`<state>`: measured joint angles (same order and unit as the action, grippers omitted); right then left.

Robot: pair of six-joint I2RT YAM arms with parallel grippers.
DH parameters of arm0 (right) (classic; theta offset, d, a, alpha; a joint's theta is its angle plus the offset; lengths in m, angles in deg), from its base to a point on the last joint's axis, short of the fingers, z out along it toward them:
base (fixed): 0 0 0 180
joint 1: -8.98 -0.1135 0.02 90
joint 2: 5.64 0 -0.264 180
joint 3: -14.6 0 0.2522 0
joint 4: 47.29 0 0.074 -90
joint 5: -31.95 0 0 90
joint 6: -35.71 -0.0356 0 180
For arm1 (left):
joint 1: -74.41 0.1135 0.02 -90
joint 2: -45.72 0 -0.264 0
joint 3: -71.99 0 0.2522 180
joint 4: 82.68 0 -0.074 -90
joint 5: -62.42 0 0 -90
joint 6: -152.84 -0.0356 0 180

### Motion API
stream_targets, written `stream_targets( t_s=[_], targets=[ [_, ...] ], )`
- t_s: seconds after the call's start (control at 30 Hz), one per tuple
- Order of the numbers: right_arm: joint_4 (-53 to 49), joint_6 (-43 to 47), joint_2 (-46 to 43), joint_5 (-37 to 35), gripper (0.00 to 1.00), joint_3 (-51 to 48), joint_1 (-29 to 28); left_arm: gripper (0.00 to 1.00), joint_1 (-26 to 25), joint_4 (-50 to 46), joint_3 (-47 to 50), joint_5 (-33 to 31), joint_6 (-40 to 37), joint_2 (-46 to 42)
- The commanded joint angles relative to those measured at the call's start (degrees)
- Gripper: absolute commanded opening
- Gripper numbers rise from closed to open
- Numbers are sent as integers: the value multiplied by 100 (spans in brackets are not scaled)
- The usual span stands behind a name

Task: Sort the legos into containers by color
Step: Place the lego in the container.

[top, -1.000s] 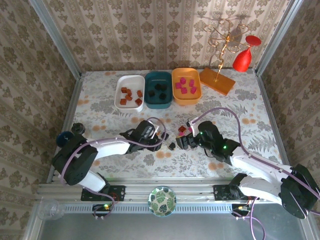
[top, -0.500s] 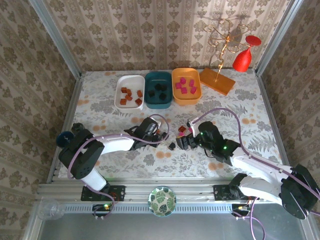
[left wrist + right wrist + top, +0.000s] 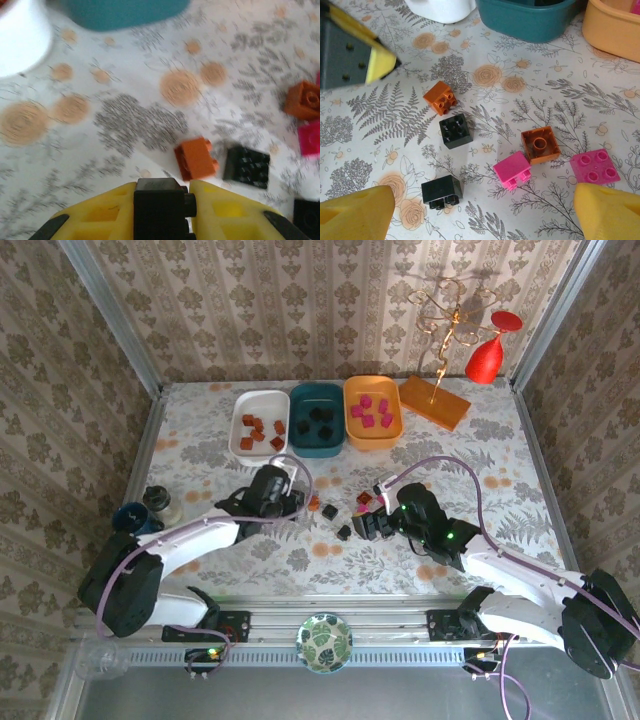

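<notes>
Lining the counter's (image 3: 200,455) far edge, the white tub (image 3: 243,440), teal tub (image 3: 317,445) and orange tub (image 3: 385,432) hold sorted bricks. The left tool (image 3: 290,504) is clamped on a black lego (image 3: 160,205). The right tool (image 3: 482,210), fingers apart, hovers over loose legos (image 3: 455,130) mid-counter.

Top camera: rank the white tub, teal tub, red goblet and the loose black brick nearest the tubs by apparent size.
Largest: white plastic tub and dark teal plastic tub, which look alike, so unranked.
Next: red stemmed goblet.
Smallest: loose black lego brick.
</notes>
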<state>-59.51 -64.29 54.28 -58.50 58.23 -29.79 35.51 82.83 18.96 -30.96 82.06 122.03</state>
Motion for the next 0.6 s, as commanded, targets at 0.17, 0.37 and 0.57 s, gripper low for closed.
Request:
stream_targets(
  t_s=[0.17, 0.37, 0.57],
  targets=[
    [220, -36, 124, 49, 93, 437, 27, 29, 777, 108, -1767, 642, -362, 1054],
    [-98, 343, 591, -198, 94, 993, 32, 29, 1120, 75, -3184, 812, -463, 2394],
    [444, 218, 783, -123, 94, 723, 38, 29, 1235, -225, -4498, 891, -533, 3514]
  ],
)
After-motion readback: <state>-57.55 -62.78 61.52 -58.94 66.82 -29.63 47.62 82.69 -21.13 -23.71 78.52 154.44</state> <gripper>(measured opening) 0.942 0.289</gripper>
